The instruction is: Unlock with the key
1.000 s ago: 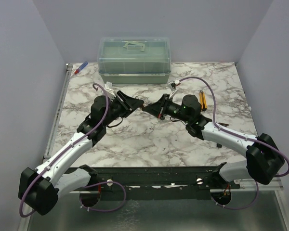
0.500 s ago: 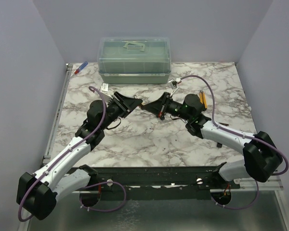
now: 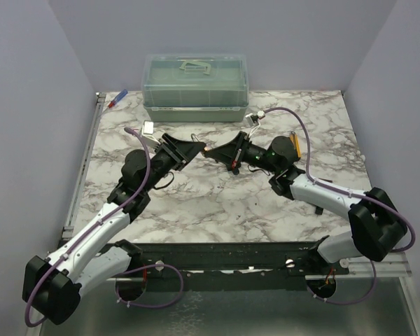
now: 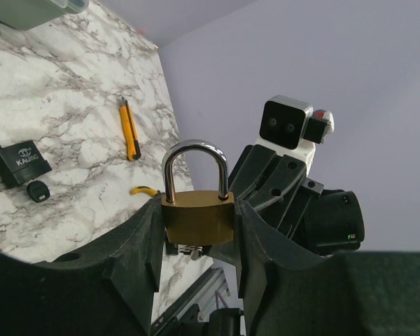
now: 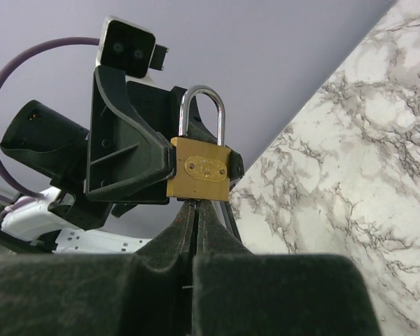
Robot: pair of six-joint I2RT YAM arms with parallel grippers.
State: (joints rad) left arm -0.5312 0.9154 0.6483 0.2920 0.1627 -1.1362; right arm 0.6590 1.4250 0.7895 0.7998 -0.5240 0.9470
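My left claw (image 4: 198,225) holds the brass padlock (image 4: 198,215) up off the table (image 4: 77,91). Its two fingers are part-way open and press on the sides of the brass body. The padlock stands upright with its steel shackle pushed home and sticking up above my fingers. My right claw (image 5: 195,210) is pinched tight, finger against finger with only a hairline seam between them. Its tips sit right under the bottom face of the padlock, touching it or very nearly. From the left wrist a small bit of bright metal shows at the underside of the padlock, where those tips meet it. It is the key, at the tips of my right claw. A round black thing lies flat on the marble, well apart from both claws. From the left wrist this black thing is far below and to the left of the raised brass padlock. The black thing lies just beside the lower corner of the black padlock (image 4: 21,162), which also rests on the table. I cannot tell whether the two touch. A yellow utility knife (image 4: 129,129) lies further along the marble, apart from the round black thing. In the top view my two claws meet nose to nose above the middle of the table, in front of the green lidded box (image 3: 194,87).
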